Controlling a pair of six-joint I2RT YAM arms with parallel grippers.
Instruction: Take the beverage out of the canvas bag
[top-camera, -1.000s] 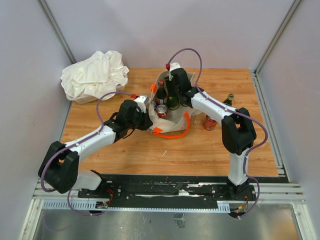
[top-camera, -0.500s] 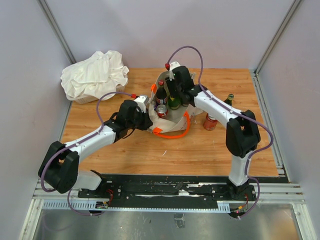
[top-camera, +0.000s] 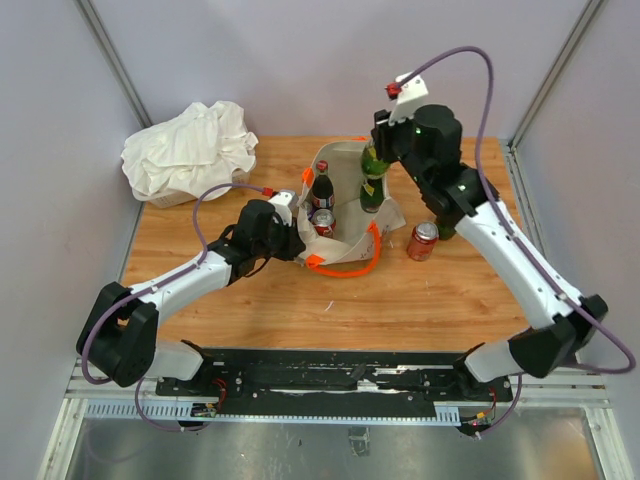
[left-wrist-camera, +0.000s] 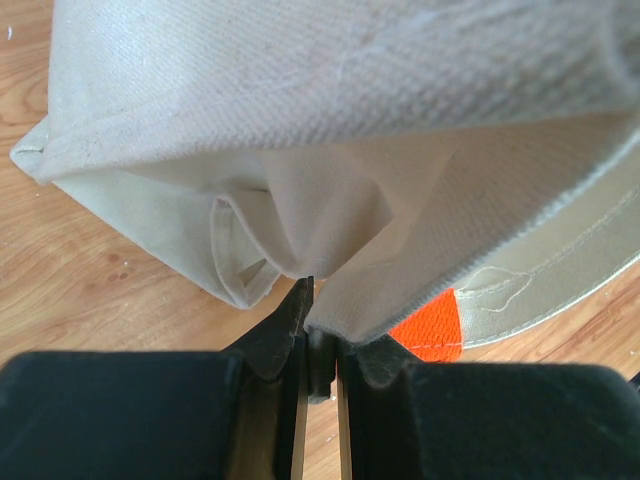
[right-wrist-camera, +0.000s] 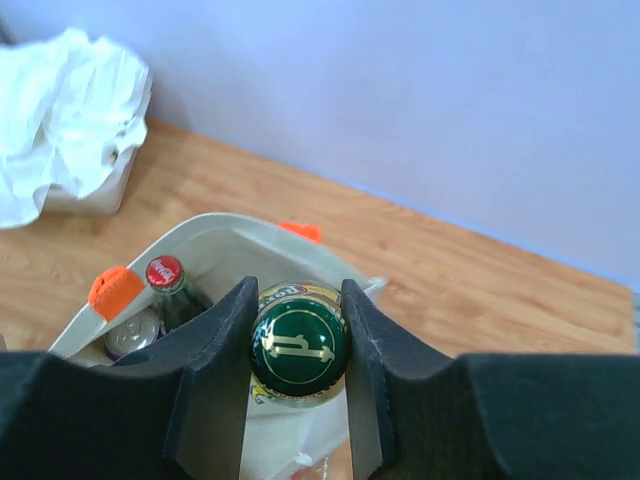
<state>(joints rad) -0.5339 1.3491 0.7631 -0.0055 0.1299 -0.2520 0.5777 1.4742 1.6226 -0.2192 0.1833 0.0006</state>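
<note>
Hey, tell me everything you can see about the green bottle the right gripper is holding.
The green bottle looks like dark green glass, with a green cap bearing a gold emblem and a yellow band just beneath it. It stands upright, clamped at the neck by the right gripper, above the open top of the canvas bag, toward the bag's right rim. Only the gripper visibly touches it. Whether its base clears the bag cannot be told.

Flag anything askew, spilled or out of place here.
Nothing spilled or broken. The canvas bag is creased where the left gripper pinches its side wall; the white cloth heap lies crumpled in the far-left corner.
</note>
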